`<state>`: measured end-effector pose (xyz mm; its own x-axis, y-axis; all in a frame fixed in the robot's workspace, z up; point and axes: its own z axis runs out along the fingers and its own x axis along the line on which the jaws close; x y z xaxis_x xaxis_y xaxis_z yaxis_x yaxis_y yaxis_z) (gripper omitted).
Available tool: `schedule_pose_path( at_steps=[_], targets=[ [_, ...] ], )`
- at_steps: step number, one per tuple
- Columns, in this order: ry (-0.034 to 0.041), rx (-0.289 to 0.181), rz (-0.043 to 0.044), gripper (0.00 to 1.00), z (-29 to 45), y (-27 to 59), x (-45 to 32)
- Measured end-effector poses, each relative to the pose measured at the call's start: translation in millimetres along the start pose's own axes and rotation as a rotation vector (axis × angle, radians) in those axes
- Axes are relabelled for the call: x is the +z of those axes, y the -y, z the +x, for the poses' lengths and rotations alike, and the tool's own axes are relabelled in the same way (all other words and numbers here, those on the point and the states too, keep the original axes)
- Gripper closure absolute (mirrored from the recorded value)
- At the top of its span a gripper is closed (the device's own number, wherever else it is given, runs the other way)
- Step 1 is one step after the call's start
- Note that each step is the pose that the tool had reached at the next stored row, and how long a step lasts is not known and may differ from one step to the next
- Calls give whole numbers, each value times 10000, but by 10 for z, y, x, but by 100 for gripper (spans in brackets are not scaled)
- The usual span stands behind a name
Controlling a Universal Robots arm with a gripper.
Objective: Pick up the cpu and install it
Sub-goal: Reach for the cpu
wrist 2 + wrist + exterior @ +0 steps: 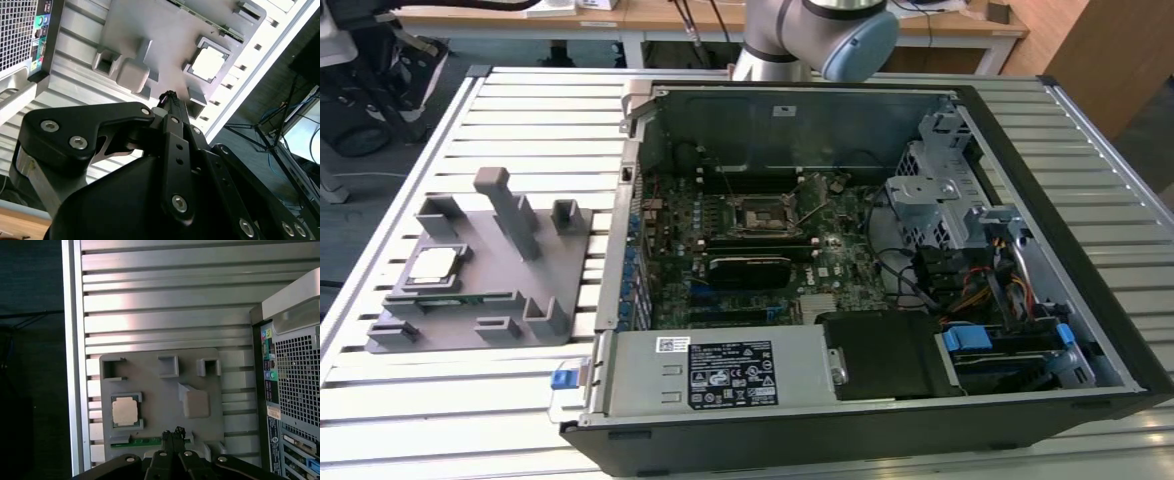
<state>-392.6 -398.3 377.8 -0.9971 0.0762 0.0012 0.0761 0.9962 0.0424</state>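
Approach is the step in hand: the gripper point(172, 432), closed and empty, aims down at the grey fixture plate point(150, 370) holding the untouched cpu point(124, 411), and must open to straddle it.

Showing a silver-grey tubular arm point(778, 35) with a rounded pale-blue joint cap point(862, 45) in the exterior view; wearing a matte black gripper point(167, 95) in both wrist views, built of flat angular links, studded with round silver screws point(79, 143), tapering into slim black fingers point(173, 112).
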Motion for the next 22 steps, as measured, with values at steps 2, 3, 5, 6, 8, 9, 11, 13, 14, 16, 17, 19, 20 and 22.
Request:
schedule_pose_path(
  at_steps=[2,3,5,6,8,9,11,13,14,16,17,19,20,22],
  targets=[
    [0,0,0,89,55,7,7],
    [-1,2,1,89,76,12,8],
    [0,-1,0,89,106,39,11],
    [0,-1,-1,89,118,57,12],
    [-1,-8,0,89,147,96,14],
    [-1,-18,0,89,163,111,16],
    [-2,-39,1,89,201,124,20],
    [-2,-53,0,89,257,130,26],
    [-3,-65,0,89,285,132,29],
    [-7,-128,1,89,332,136,33],
    [-7,-157,0,89,358,138,36],
    [-8,-183,0,89,422,143,41],
    [-9,-187,1,89,448,145,43],
    [-10,-189,1,89,485,148,49]
  ],
)
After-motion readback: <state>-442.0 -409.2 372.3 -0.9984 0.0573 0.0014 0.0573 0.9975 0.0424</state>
